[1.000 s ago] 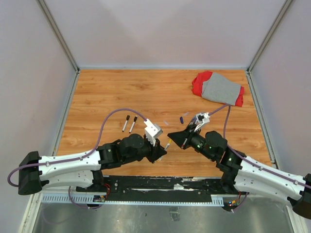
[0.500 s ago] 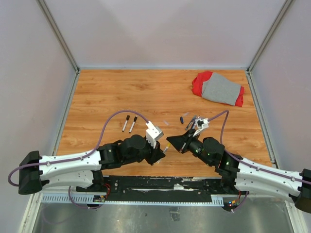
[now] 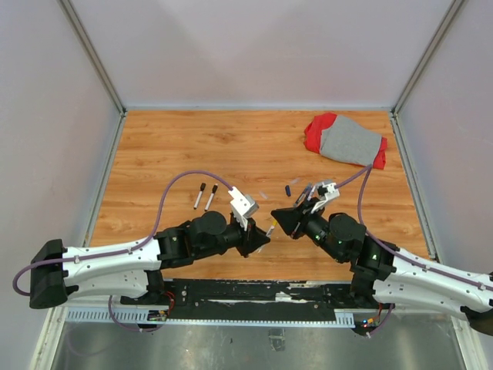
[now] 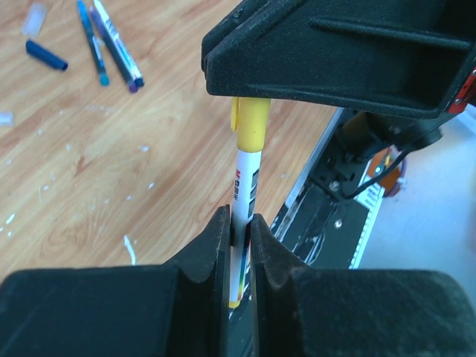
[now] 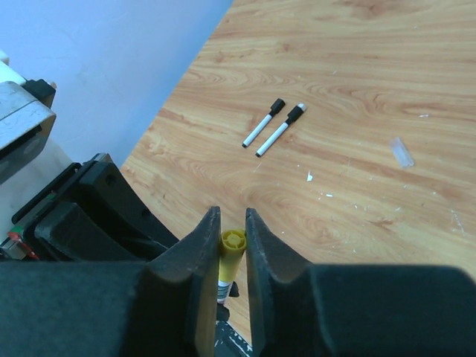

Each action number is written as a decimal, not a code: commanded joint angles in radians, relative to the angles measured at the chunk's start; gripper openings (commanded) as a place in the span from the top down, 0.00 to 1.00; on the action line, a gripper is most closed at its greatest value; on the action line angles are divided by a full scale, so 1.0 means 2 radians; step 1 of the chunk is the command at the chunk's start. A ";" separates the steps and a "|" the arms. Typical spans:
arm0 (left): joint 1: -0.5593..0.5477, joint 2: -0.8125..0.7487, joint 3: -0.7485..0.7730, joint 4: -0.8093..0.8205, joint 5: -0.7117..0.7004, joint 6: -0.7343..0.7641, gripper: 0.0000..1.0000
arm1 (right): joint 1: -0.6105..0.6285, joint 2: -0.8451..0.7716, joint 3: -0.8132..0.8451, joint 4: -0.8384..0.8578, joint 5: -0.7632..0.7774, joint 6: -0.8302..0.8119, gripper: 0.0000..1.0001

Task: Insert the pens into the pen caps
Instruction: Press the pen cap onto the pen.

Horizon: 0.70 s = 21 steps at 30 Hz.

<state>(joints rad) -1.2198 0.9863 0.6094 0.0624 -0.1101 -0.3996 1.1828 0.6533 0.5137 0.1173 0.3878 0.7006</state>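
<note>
Pen [image 4: 239, 190], white barrel, hanging between both arms over near edge of table [image 5: 357, 67]. Left gripper [image 4: 238, 227] clamping barrel tight. Yellow cap [image 5: 233, 242] sitting on pen's end, lying between fingers of right gripper [image 5: 232, 219]; cannot tell whether those fingers are pressing it or standing just clear. Two black-capped pens [image 5: 280, 131] lying side by side on table, well apart from arms.

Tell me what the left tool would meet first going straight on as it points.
Probably the right tool, directly ahead at the cap end of the yellow-capped pen the left tool holds; depth unclear.
</note>
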 commanded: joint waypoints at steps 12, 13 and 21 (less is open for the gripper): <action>0.019 0.021 -0.037 0.040 -0.017 -0.051 0.99 | 0.015 -0.044 0.078 -0.167 0.107 -0.156 0.44; 0.024 0.022 -0.035 0.032 -0.020 -0.052 0.99 | 0.015 -0.049 0.080 -0.188 0.117 -0.160 0.42; 0.082 0.019 -0.013 -0.036 -0.028 -0.039 1.00 | -0.023 -0.007 0.143 -0.306 0.129 -0.178 0.29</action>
<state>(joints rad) -1.0988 1.0294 0.5301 0.0647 -0.1375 -0.4946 1.1820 0.5980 0.7277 -0.3588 0.6197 0.3874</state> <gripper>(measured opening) 0.139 0.695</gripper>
